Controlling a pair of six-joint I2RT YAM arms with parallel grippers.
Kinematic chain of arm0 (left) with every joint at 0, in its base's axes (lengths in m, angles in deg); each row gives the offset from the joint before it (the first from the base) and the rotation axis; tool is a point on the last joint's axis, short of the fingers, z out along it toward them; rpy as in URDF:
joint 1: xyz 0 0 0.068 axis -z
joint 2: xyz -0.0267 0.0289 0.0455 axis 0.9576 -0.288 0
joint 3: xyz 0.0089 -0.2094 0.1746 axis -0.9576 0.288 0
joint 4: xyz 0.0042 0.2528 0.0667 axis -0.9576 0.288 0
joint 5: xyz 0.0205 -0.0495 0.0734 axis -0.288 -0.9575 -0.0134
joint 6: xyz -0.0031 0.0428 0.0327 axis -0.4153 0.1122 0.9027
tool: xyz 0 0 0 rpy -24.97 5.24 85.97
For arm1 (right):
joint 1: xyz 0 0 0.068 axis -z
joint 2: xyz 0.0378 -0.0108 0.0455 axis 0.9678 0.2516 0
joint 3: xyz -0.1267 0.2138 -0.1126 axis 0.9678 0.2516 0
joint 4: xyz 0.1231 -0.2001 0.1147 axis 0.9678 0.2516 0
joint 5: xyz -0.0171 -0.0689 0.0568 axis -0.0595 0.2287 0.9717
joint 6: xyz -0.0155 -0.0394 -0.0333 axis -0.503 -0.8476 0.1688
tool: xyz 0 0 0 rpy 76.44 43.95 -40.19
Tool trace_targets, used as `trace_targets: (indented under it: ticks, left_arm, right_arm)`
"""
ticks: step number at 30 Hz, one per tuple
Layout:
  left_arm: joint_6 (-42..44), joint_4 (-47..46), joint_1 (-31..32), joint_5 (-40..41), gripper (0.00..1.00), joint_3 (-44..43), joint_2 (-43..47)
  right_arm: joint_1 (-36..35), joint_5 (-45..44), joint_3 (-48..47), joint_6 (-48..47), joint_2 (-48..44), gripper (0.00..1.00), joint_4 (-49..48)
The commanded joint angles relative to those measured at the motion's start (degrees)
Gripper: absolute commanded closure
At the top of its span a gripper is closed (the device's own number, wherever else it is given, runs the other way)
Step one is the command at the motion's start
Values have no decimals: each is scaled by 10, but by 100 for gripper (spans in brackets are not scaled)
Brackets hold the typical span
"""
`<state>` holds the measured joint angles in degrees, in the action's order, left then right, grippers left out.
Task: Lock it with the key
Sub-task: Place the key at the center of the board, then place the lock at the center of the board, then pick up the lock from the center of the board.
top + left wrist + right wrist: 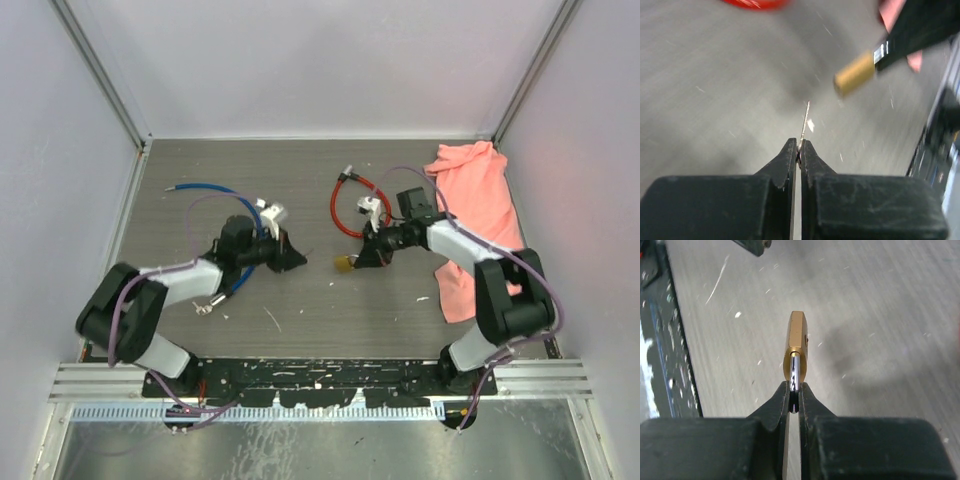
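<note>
My left gripper is shut on a thin silver key, whose blade sticks out forward from the fingertips. Ahead and to the right of it hangs the brass padlock. In the right wrist view, my right gripper is shut on the padlock's chrome shackle, with the brass body pointing away over the table. From above, the left gripper and right gripper face each other, the padlock between them, a short gap from the key.
A red cable with a black connector lies behind the right gripper. A blue cable runs behind the left arm. A pink cloth lies at the right. White walls enclose the grey table.
</note>
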<state>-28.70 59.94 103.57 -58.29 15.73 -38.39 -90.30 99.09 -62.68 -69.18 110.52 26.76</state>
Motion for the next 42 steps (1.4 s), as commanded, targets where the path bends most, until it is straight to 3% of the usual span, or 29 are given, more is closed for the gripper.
trace_targets:
  ticks: [1, 5, 9, 11, 16, 20, 23, 25, 26, 28, 30, 31, 33, 37, 40, 42]
  left_arm:
    - [-201, 141, -78, 26, 97, -205, -140]
    - [-291, 203, -124, 29, 91, -320, -255]
    - [-297, 287, -143, 78, 81, -420, -331]
    - [-285, 323, -147, 105, 74, -467, -354]
    - [-228, 414, -147, 165, 43, -555, -361]
    - [-132, 422, -144, 227, 35, -529, -275]
    - [-67, 369, -140, 266, 26, -438, -167]
    - [-39, 332, -140, 268, 4, -364, -82]
    - [-34, 318, -143, 257, 1, -327, -50]
    - [-42, 340, -159, 217, 2, -275, -7]
    - [-56, 420, -167, 198, 0, -260, 13]
    - [-65, 462, -166, 197, 6, -257, 17]
    - [-81, 537, -148, 243, 18, -254, 20]
    - [-79, 639, -62, 422, 23, -263, 5]
    - [-69, 652, -58, 437, 36, -263, -32]
    - [-63, 649, -58, 428, 38, -264, -58]
  right_arm:
    - [-41, -67, -127, 276, 118, 99, -163]
    - [-60, -168, -272, 446, 248, 99, -188]
    - [-71, -204, -386, 509, 351, 97, -193]
    - [-74, -201, -446, 530, 396, 89, -180]
    - [-81, -212, -546, 487, 443, 65, -114]
    - [-80, -298, -516, 374, 373, 38, -80]
    - [-80, -321, -457, 283, 295, 27, -72]
    - [-82, -308, -406, 225, 229, 22, -61]
    - [-82, -283, -387, 197, 204, 22, -47]
    - [-82, -226, -354, 159, 159, 22, -15]
    - [-82, -175, -298, 147, 97, 22, 3]
    - [-82, -153, -271, 144, 68, 22, 3]
    - [-83, -121, -214, 150, 16, 22, -6]
    - [-82, -92, -123, 173, -51, 22, -42]
    - [-80, -93, -93, 170, -61, 22, -57]
    - [-77, -89, -96, 169, -52, 22, -52]
